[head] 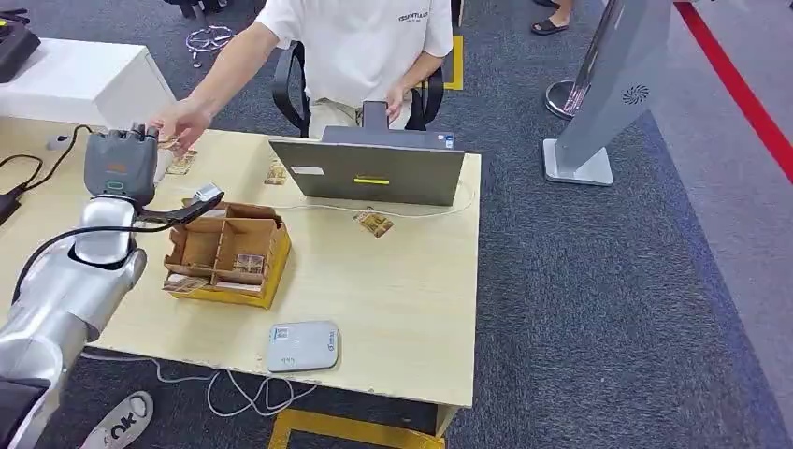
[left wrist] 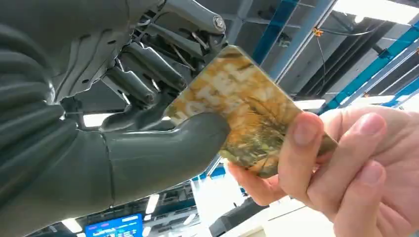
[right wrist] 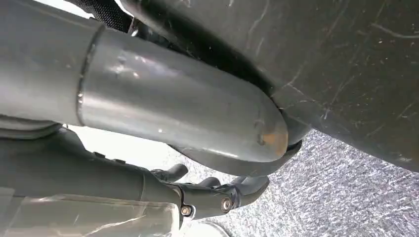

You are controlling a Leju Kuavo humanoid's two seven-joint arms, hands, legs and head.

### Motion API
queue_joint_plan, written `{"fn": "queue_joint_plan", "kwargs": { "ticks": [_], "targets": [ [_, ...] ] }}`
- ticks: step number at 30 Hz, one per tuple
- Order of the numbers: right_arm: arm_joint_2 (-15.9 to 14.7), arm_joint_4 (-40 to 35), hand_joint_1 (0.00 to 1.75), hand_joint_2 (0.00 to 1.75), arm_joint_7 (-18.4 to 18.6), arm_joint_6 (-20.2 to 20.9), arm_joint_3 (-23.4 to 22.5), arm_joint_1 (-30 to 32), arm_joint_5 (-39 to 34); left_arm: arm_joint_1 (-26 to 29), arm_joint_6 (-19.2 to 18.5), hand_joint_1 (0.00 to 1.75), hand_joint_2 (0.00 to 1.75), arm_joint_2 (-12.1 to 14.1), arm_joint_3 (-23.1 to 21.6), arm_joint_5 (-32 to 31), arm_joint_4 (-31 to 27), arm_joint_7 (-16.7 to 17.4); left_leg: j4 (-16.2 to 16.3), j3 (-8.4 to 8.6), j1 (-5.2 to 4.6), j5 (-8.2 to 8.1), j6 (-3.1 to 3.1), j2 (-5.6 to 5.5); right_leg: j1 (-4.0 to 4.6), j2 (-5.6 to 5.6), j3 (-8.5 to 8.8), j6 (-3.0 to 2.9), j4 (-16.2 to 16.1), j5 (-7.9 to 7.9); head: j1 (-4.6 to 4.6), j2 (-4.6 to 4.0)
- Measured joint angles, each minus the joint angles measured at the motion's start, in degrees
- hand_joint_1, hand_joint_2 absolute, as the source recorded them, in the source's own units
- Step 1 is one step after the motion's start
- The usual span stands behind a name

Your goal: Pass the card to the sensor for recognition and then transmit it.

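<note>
Fingers of our left hand (left wrist: 148, 98) clamp the patterned card (left wrist: 242, 108) near the surface's far left edge, where a person's hand (left wrist: 346, 168) also pinches it; our right hand (right wrist: 217, 192) hangs, its grip unclear.

In the head view, the robot's grey left hand (head: 120, 161) hides the mottled orange-and-brown card (left wrist: 242, 118) it holds and partly covers the person's reaching hand (head: 182, 122). The person's head is cut off by the upper edge. Print on the flat grey sensor pad (head: 301, 347) is too small to read.
</note>
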Motion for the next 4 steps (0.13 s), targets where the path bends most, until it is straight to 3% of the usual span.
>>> {"fn": "queue_joint_plan", "kwargs": {
  "ticks": [4],
  "targets": [
    [0.0, 0.0, 0.00, 0.00, 0.2, 0.0, 0.0, 0.0, -0.2, 0.1, 0.9, 0.00, 1.75, 0.0, 0.9, 0.0, 0.0, -0.8, 0.0, 0.00, 0.01, 0.01, 0.00, -0.15, 0.01, -0.19, 0.05, 0.00, 0.0, -0.02, 0.00, 0.00]
  ]
}}
